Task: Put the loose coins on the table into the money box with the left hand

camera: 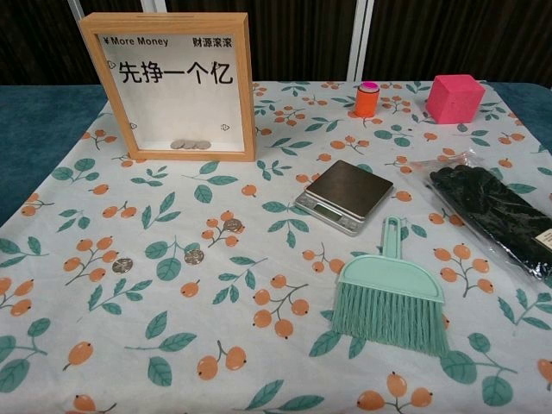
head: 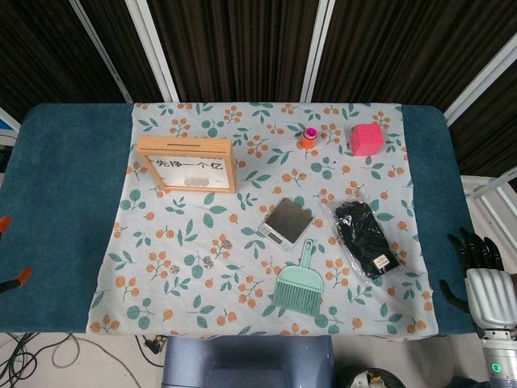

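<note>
The money box (head: 186, 164) (camera: 168, 86) is a wooden frame with a clear front, standing upright at the back left of the floral cloth; a few coins lie at its bottom (camera: 190, 145). Three loose coins rest on the cloth in front of it: one at the left (head: 172, 267) (camera: 122, 266), one in the middle (head: 208, 262) (camera: 194, 256), and one further back to the right (head: 226, 242) (camera: 233, 225). My right hand (head: 478, 263) hangs off the table's right edge, fingers apart and holding nothing. My left hand's orange fingertips show at the left edge of the head view.
A small silver scale (head: 287, 221) (camera: 345, 195) sits mid-table, with a mint brush (head: 300, 283) (camera: 392, 302) in front of it. A black bagged item (head: 367, 238) (camera: 496, 211) lies at the right. A pink cube (head: 367, 138) (camera: 454, 97) and an orange bottle (head: 308, 137) (camera: 367, 99) stand at the back.
</note>
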